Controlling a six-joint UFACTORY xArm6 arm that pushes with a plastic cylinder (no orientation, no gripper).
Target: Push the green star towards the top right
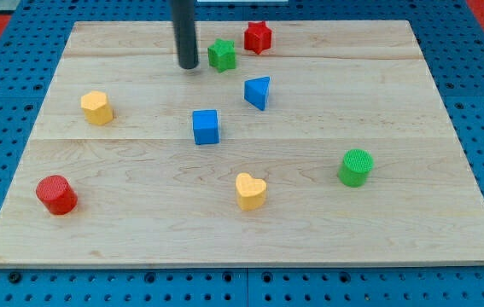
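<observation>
Nearest the view's bottom sit a yellow heart (pixel 250 191) and a red cylinder (pixel 56 194). Up top, the green star (pixel 222 55) lies just left of a red star (pixel 258 37). My tip (pixel 189 65), a bare rod with no fingers, stands just left of the green star.
</observation>
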